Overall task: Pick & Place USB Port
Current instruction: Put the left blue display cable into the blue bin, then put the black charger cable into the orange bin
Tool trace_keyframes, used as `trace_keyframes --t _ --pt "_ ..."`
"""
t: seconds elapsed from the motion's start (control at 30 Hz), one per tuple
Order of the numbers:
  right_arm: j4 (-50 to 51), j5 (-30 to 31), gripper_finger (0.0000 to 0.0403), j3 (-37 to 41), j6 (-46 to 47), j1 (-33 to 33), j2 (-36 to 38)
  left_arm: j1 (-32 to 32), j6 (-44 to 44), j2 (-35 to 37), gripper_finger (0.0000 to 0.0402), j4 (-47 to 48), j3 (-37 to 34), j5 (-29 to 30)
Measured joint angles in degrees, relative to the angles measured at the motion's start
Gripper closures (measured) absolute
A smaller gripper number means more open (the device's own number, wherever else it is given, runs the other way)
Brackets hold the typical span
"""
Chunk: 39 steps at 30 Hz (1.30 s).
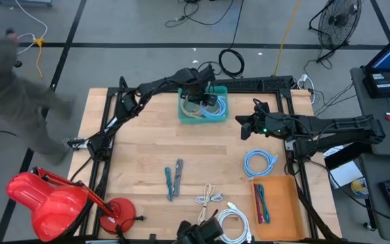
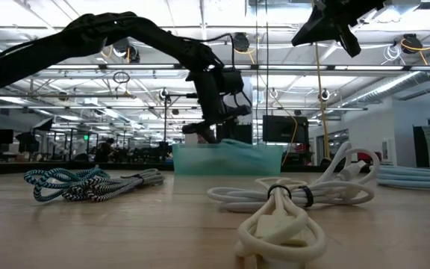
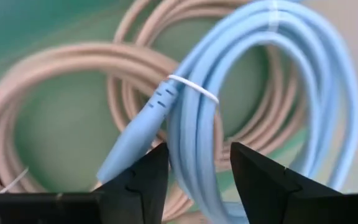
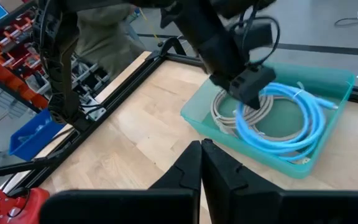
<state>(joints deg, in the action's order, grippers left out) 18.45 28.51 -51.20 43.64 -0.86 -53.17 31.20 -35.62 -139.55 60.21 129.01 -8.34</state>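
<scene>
My left jaws [image 3: 194, 171] stand parted astride the blue cable [image 3: 272, 93] now lying in the far teal bin [image 1: 221, 115], right jaws [image 4: 201, 163] shut and empty, more cables left on the table [image 1: 141, 156].

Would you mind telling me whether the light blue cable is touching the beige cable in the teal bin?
Touching. In the left wrist view the light blue cable lies directly across the beige cable coils, with no gap showing between them.
</scene>
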Motion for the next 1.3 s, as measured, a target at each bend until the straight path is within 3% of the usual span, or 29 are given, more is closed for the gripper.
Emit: trace_keyframes --t 0.23,0.73,0.97,1.1,1.3 --pt "-0.1 0.0 0.0403 0.0 0.0 0.0 0.0 1.1 1.6 0.0 0.0227 1.4 6.1 0.9" --pt "-0.5 0.4 0.0403 0.0 0.2 0.0 0.0 -0.4 6.1 0.1 0.0227 4.5 6.0 3.0" --pt "-0.6 0.1 0.0403 0.0 0.6 0.0 0.0 0.8 9.0 3.6 0.0231 3.8 5.9 -0.8" --pt "-0.6 -0.4 0.0403 0.0 -0.8 0.0 0.1 0.3 14.2 7.9 0.027 5.2 5.9 -4.5" --pt "0.4 -3.9 0.0403 0.0 -1.5 0.0 0.2 -3.9 23.0 13.7 0.0374 11.8 6.0 -9.3"
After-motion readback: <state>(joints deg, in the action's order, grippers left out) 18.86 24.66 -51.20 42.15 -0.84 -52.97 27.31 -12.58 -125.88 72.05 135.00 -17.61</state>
